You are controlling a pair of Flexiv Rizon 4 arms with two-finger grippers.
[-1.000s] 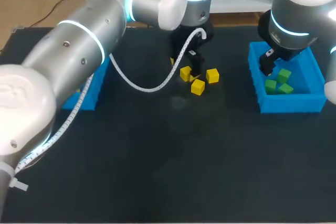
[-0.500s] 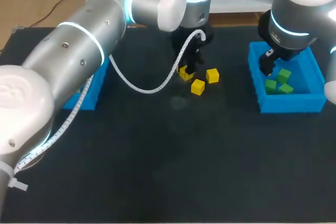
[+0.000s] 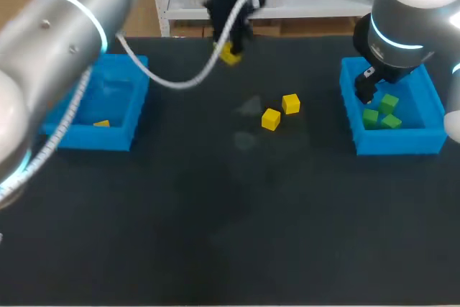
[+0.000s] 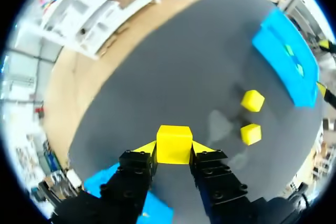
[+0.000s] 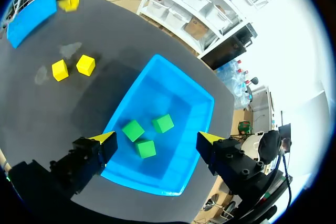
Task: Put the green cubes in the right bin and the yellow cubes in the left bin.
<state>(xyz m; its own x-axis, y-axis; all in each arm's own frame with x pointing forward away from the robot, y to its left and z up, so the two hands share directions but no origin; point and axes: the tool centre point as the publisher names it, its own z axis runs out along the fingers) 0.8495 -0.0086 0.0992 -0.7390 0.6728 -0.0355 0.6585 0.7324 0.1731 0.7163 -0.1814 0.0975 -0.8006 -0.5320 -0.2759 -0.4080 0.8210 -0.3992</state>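
A yellow cube (image 4: 174,141) is pinched between the fingers of the left gripper (image 4: 174,149), held above the table (image 3: 215,235) toward twelve o'clock. Two loose yellow cubes (image 3: 271,118) are seen near the centre. The right gripper (image 5: 156,139) is spread wide over the right bin (image 3: 392,143) at three o'clock, where three green cubes (image 5: 145,148) lie. A yellow block (image 3: 101,123), seemingly a cube, lies in the left bin (image 3: 118,136) at nine o'clock.

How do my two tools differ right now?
The left tool is shut on a yellow cube, held above the table; the right tool is open and empty. The left tool is near the table's far edge; the right tool hangs over the right bin. Both have yellow tips.
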